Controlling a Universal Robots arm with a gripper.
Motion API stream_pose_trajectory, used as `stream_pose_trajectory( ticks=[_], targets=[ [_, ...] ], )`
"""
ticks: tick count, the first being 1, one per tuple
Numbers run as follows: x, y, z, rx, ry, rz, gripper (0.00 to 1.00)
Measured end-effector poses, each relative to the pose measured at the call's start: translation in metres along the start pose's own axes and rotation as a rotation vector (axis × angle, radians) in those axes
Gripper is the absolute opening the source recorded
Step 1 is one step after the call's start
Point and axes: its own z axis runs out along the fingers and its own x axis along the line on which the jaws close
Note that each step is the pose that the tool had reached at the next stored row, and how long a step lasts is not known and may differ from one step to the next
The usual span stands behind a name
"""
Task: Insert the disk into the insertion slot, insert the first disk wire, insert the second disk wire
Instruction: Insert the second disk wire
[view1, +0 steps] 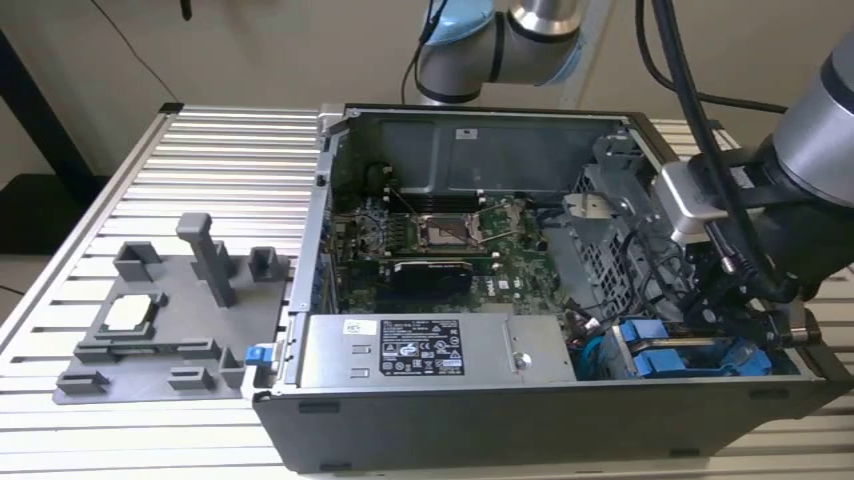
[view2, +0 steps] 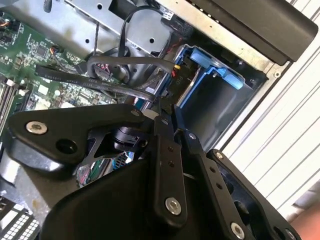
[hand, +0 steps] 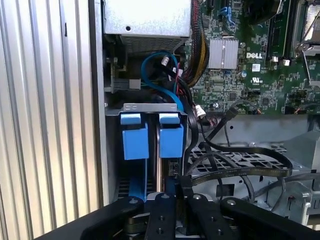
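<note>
Disk carriers (hand: 171, 140) — two of them, bright blue, side by side — sit upright in the grey metal drive cage (hand: 150, 107) at the corner of the open computer case (view1: 534, 425); which of the two is the task's disk I cannot tell. The first wrist view looks straight down on both blue handles, with a blue cable (hand: 159, 75) looping behind them and the green motherboard (hand: 250, 65) off to the side. The second wrist view shows one blue carrier from an angle, plus a flat black cable (view2: 95, 80) crossing the board. The exterior view takes in the whole case on a ribbed metal table (view1: 200, 180), a grey plastic fixture (view1: 167, 320) at that view's left, and the arm reaching in over the cage. The gripper (hand: 175, 200) hangs just above the carriers — its black fingers (view2: 167, 165) look drawn close together, but whether they pinch anything I cannot tell.
</note>
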Motion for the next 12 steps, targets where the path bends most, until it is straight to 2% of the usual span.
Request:
stream_pose_trajectory(
  ticks=[2,9,12],
  targets=[
    [0.0002,-0.0006,0.0016,0.0002,-0.0047,0.002,0.16],
    [0.0011,-0.0021,0.0068,0.0004,-0.0130,0.004,0.16],
    [0.0015,-0.0022,0.0092,0.0005,-0.0135,0.005,0.16]
  ],
)
